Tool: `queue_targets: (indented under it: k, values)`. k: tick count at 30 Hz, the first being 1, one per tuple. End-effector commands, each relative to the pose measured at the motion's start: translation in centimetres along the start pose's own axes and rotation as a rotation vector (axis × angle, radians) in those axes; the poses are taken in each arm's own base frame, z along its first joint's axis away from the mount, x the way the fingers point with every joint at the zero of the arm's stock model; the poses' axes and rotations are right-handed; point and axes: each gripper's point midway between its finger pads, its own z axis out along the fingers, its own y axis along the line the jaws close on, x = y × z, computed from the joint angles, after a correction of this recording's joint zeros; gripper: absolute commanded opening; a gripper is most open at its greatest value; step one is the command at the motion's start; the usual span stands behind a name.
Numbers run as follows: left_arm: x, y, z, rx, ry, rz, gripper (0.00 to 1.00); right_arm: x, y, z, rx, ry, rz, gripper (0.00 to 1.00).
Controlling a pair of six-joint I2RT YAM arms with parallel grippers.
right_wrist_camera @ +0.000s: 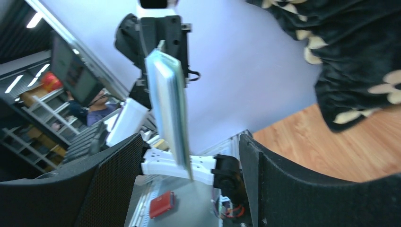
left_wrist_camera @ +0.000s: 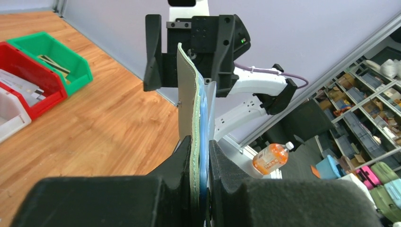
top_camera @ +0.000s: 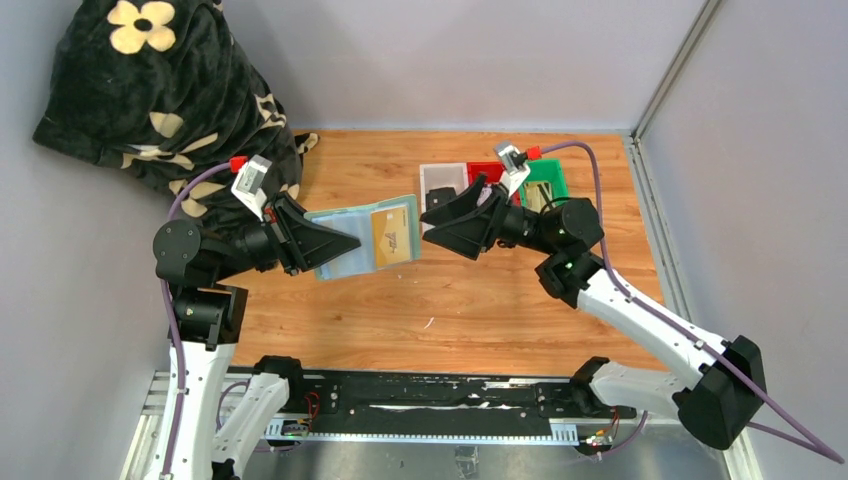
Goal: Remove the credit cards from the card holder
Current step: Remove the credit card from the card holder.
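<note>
The sage-green card holder point(top_camera: 350, 245) hangs open above the table, and my left gripper point(top_camera: 345, 245) is shut on its left half. A tan-gold credit card point(top_camera: 392, 238) sits in its right-hand pocket. In the left wrist view the card holder point(left_wrist_camera: 188, 109) stands edge-on, pinched between the pads of the left gripper point(left_wrist_camera: 201, 156). My right gripper point(top_camera: 432, 225) is open just off the holder's right edge. In the right wrist view the right gripper point(right_wrist_camera: 191, 161) has its fingers wide apart, with the lower edge of the card holder point(right_wrist_camera: 168, 109) between them, touching neither.
A white bin point(top_camera: 443, 180), a red bin point(top_camera: 487, 170) and a green bin point(top_camera: 548, 178) stand at the back right, behind the right arm; flat items lie in them. A black flower-print blanket point(top_camera: 170, 90) is heaped in the back left corner.
</note>
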Motion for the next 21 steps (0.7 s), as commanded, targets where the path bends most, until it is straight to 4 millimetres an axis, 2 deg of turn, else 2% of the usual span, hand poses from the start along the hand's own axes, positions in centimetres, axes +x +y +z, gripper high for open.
queue_targets:
  k: [1,9,11,14,20,21]
  values:
    - [-0.4,-0.8,-0.1,0.016,-0.016,0.034,0.00,0.7,3.6,1.0,-0.155,-0.007,0.006,0.79]
    - [-0.3,-1.5,-0.3,0.031,-0.013,0.044,0.00,2.2,3.7,2.4,-0.156,0.040,0.006,0.80]
    - [-0.3,-1.5,-0.3,0.030,-0.013,0.044,0.00,2.4,4.0,2.6,-0.165,0.047,0.010,0.76]
    - [0.0,-1.1,-0.3,0.024,-0.014,0.037,0.00,2.5,4.6,2.8,-0.189,0.043,0.013,0.61]
    - [0.4,0.0,-0.3,-0.011,-0.006,0.045,0.01,2.6,4.7,3.2,-0.180,0.079,0.031,0.15]
    - [0.7,0.4,-0.4,-0.028,0.000,0.050,0.08,2.5,5.0,3.1,-0.184,0.088,0.015,0.08]
